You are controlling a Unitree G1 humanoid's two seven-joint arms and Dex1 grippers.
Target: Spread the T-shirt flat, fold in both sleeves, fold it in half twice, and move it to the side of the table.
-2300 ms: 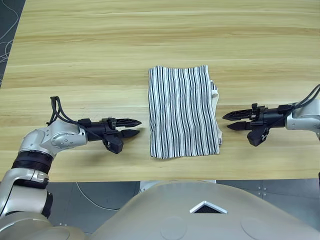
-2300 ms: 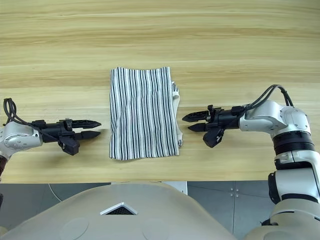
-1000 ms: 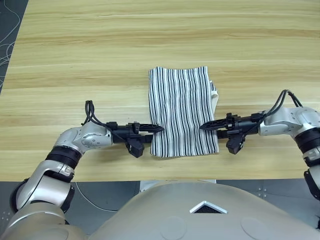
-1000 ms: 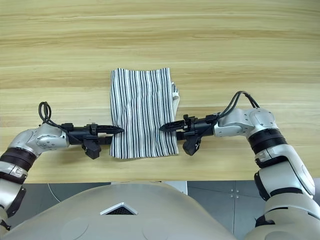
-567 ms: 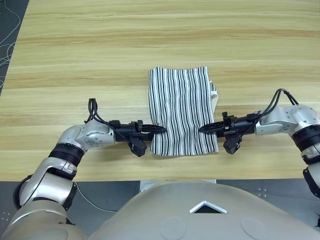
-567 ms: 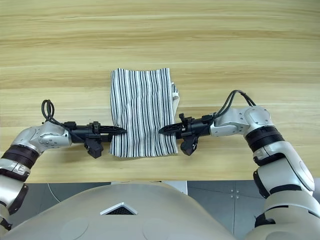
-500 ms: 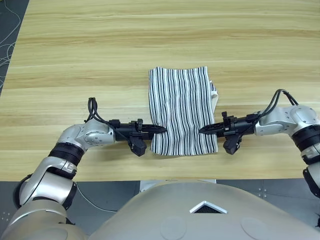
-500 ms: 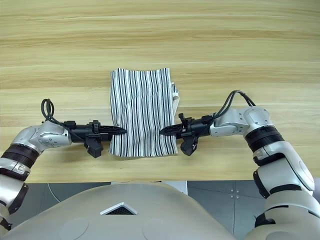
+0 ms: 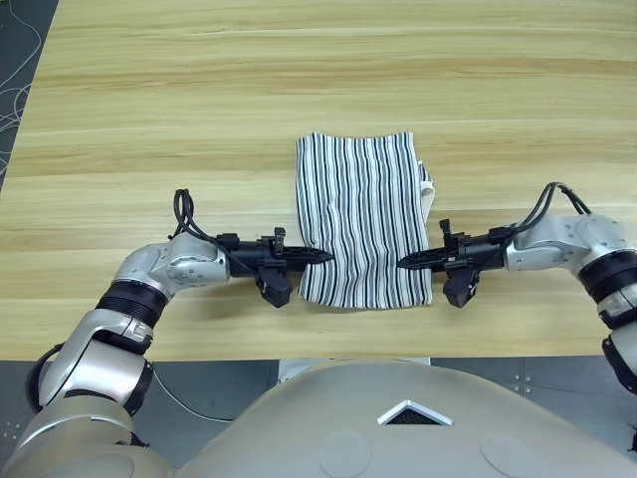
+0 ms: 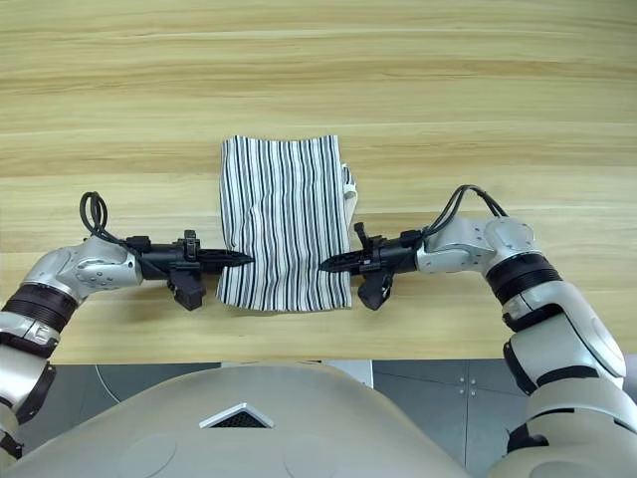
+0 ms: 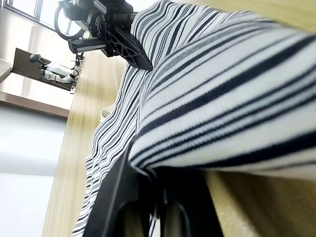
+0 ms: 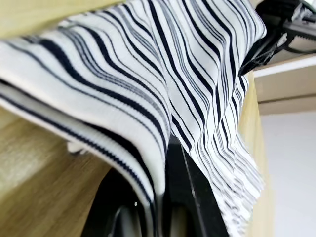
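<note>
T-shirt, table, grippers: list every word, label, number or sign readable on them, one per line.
There is no text to read.
The T-shirt shows only stripes.
The table shows only wood grain.
The left gripper and the right gripper carry no legible marks.

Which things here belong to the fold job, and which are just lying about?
Job: striped T-shirt; left gripper and right gripper, pinching its side edges; wooden table.
Lying about: white cables on the floor beside the table.
</note>
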